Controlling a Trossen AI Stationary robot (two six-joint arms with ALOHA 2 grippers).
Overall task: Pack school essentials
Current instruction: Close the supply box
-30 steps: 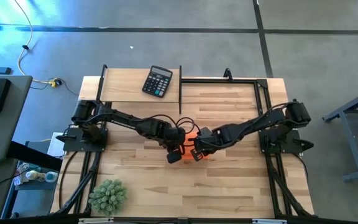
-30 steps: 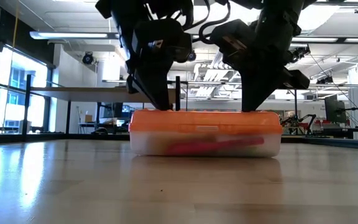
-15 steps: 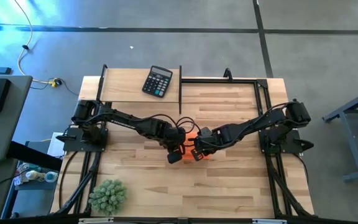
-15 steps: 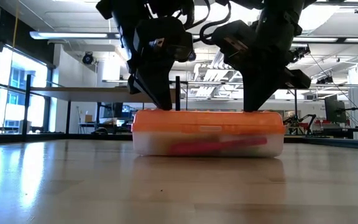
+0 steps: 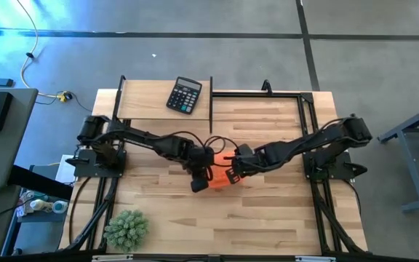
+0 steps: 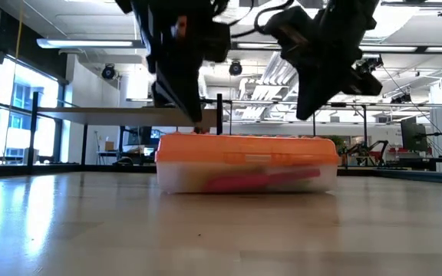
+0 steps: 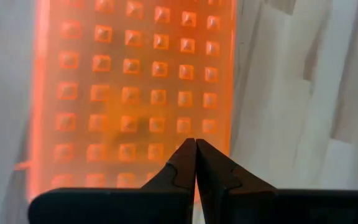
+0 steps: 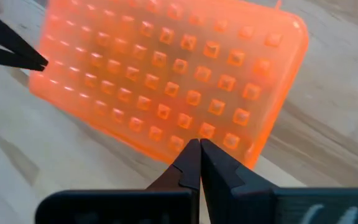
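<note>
A: Starting at the left, the left gripper (image 5: 199, 183) has its fingers pinched together with nothing between them, tip down at the left end of the orange-lidded pencil box (image 5: 217, 175) in the middle of the table (image 5: 268, 218).

B: And inside it?

A: Through the cloudy lower half in the low view there's something red, maybe the scissors (image 6: 263, 181), but I can't tell for sure. The lid looks seated all round.

B: How would that box handle?

A: Looks like light, rigid plastic; the studded lid (image 7: 135, 93) gives some purchase, the smooth sides look slippery. I'd press flat on the lid or take it across the short ends.

B: Now the right side?

A: The right gripper (image 5: 233, 175) is also closed and empty, poised just above the box's right end. Black calculator (image 5: 185, 95) far back, spiky plant (image 5: 126, 228) at the near left, both well apart.
</note>
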